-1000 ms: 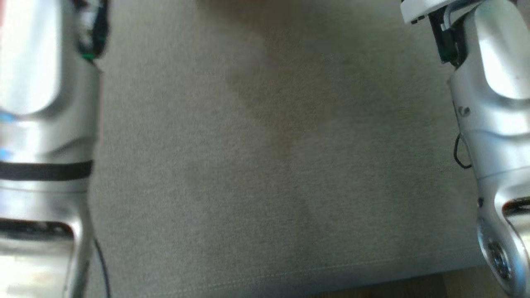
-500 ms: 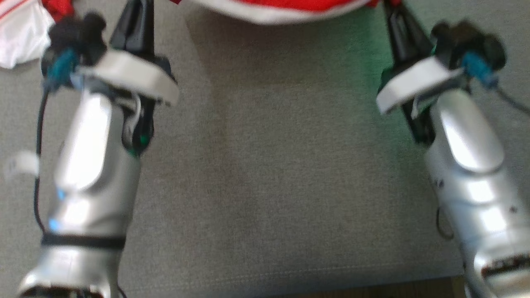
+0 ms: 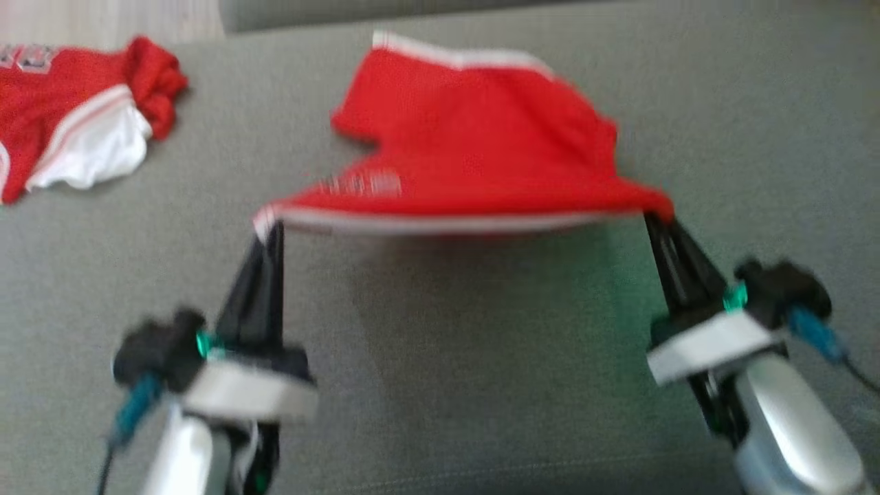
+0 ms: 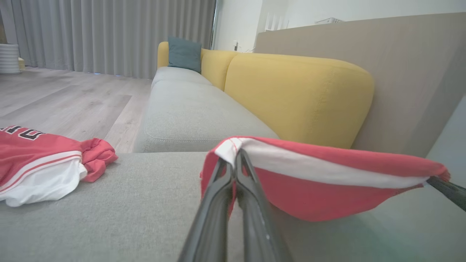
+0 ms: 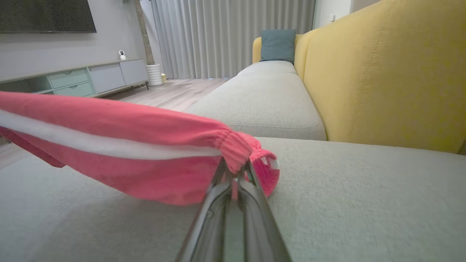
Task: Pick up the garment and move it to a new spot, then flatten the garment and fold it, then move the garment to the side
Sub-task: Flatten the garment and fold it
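sofa seat (image 3: 481, 385): the grey cushion is carrying everything I am working on.
backrest (image 4: 298, 94): the yellow padding is rising behind the seat in both wrist views.
garment (image 3: 474, 151): red shorts with a white band. I am holding them stretched between my two pincers over the middle of the seat. The near edge is hanging clear of the fabric below and the rest is draping away toward the back. I cannot tell how much of it is touching the seat.
second garment (image 3: 75, 130): a red and white jersey is lying crumpled on the seat, well apart to the left.
left pincer (image 3: 269, 230): it is pressing together on the white-banded left corner.
right pincer (image 3: 653, 220): it is pressing together on the gathered red right corner.
cushion (image 4: 184, 54): a teal pillow is leaning against the backrest at the far end.
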Controlling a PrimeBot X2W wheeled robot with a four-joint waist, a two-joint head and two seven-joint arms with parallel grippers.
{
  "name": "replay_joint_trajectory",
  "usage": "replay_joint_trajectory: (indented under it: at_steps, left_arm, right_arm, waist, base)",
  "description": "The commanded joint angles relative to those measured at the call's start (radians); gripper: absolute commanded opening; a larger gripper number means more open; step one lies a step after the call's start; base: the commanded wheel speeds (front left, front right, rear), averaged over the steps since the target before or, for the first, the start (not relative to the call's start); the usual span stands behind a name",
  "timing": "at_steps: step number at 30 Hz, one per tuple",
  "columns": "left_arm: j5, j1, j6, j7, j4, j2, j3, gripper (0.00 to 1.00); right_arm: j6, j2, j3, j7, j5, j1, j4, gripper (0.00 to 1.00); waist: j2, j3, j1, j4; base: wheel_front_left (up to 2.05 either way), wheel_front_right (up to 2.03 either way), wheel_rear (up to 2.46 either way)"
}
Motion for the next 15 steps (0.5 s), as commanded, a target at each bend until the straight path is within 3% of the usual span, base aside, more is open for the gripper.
replay_joint_trajectory:
  at_steps: [1,9,15]
  left_arm:
    - [0.013,0.022,0.013,-0.012,-0.072,0.006,0.023,0.00]
    - [0.020,0.291,0.058,0.007,-0.297,-0.005,-0.037,0.00]
    - [0.015,0.355,0.070,0.062,-0.358,0.003,-0.058,0.00]
  right_arm:
    - [-0.001,-0.019,0.001,-0.011,0.011,0.028,-0.061,0.00]
    - [-0.001,-0.051,-0.062,0.072,-0.021,0.284,-0.297,0.00]
    - [-0.001,-0.055,-0.062,0.141,-0.022,0.354,-0.392,0.00]
  waist:
    - [0.0000,-0.058,0.0001,-0.004]
    - [0.0000,-0.096,0.0001,-0.023]
    - [0.0000,-0.075,0.0001,-0.047]
  base:
    - [0.00,0.00,0.00]
    - [0.00,0.00,0.00]
    - [0.00,0.00,0.00]
